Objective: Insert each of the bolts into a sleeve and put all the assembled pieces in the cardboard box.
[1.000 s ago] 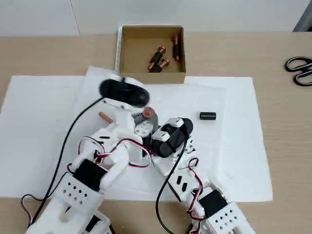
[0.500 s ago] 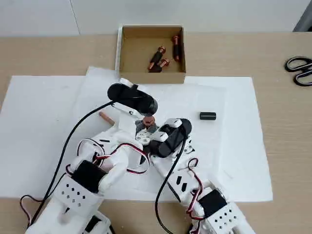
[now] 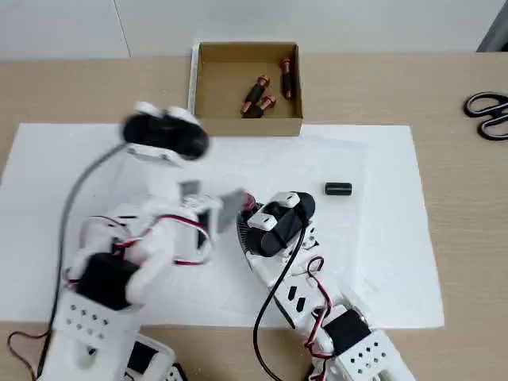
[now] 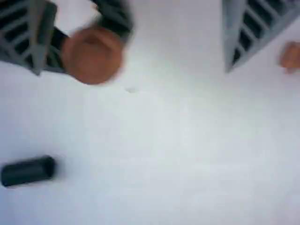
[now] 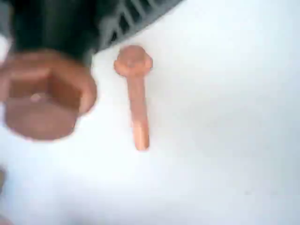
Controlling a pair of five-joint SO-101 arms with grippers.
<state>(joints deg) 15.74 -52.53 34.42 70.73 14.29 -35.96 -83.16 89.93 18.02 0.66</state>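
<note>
**Left arm swings clear while the right arm grips the assembled piece**

Since half a second ago the left arm has swung toward the left side of the white paper sheet (image 3: 381, 262). The left gripper (image 4: 136, 65) is released, its jaws spread wide with bare paper between them. Just beside it, the right gripper (image 3: 247, 211) is clenched on the assembled piece (image 5: 44, 96), a black sleeve with a copper bolt head at its end, over the middle of the sheet. A loose bolt (image 5: 136, 98) lies flat on the paper near that piece. Farther right, a loose black sleeve (image 3: 338, 189) lies on its side, well apart from both grippers. Beyond, the cardboard box (image 3: 246, 125) sits on the wooden table (image 3: 79, 87) at the sheet's far edge, with three bolted sleeves (image 3: 255, 92) inside. Black scissors (image 3: 486, 113) lie at the table's far right.
</note>
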